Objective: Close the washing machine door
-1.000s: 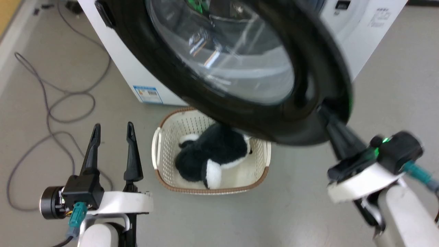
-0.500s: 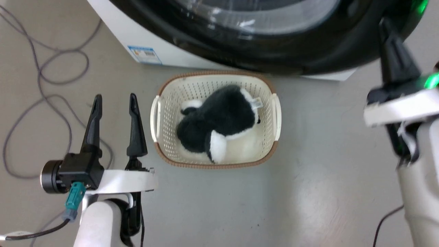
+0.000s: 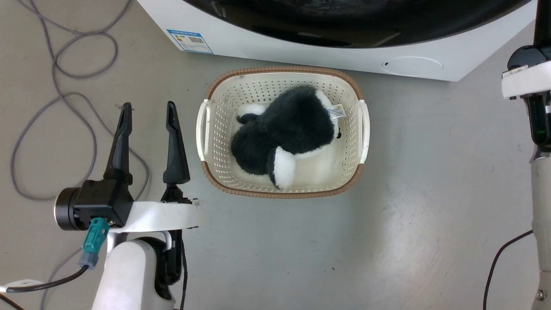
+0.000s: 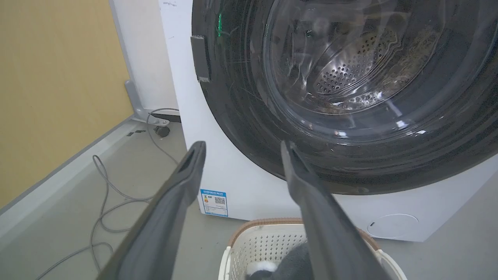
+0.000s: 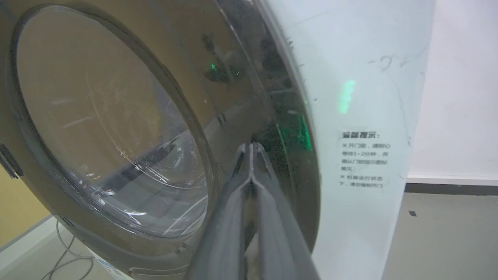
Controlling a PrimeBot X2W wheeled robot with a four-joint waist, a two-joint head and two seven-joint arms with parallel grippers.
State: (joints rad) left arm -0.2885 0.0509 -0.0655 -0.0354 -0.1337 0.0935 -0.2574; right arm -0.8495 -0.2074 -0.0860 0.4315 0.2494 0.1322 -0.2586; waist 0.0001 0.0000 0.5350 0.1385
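Door: the door (image 4: 241, 116) is seen lying flat against the front of the washing machine (image 4: 183, 97), its black rim taking up the upper right of the left wrist view. In the head view it is shown as a dark band along the top edge. Whether it is latched cannot be told.
Glass: a steel drum (image 4: 350, 74) with small holes is seen through the door's clear centre.
Machine front: a blue label (image 3: 189, 41) is stuck at the lower left corner. A round flap (image 3: 412, 66) is set at the lower right. A block of printed text (image 5: 363, 159) is seen just beside the door's rim.
Right gripper: the right gripper (image 5: 252, 147) is held with its fingers pressed together and nothing between them. Its tips are set against the door's rim near the rim's outer edge, at the centre of the right wrist view.
Left gripper: the left gripper (image 3: 149, 105) is held well apart from the door at the lower left of the head view, with its fingers spread and empty.
Basket: a cream basket (image 3: 280, 69) with a brown rim is set on the floor (image 3: 430, 181) just in front of the machine, in the middle of the head view.
Toy: a black and white plush toy (image 3: 292, 125) is laid inside the basket.
Cable: a grey cable (image 3: 116, 46) is looped over the floor at the upper left of the head view.
Wall: a yellow wall (image 4: 58, 77) is seen at the left of the left wrist view.
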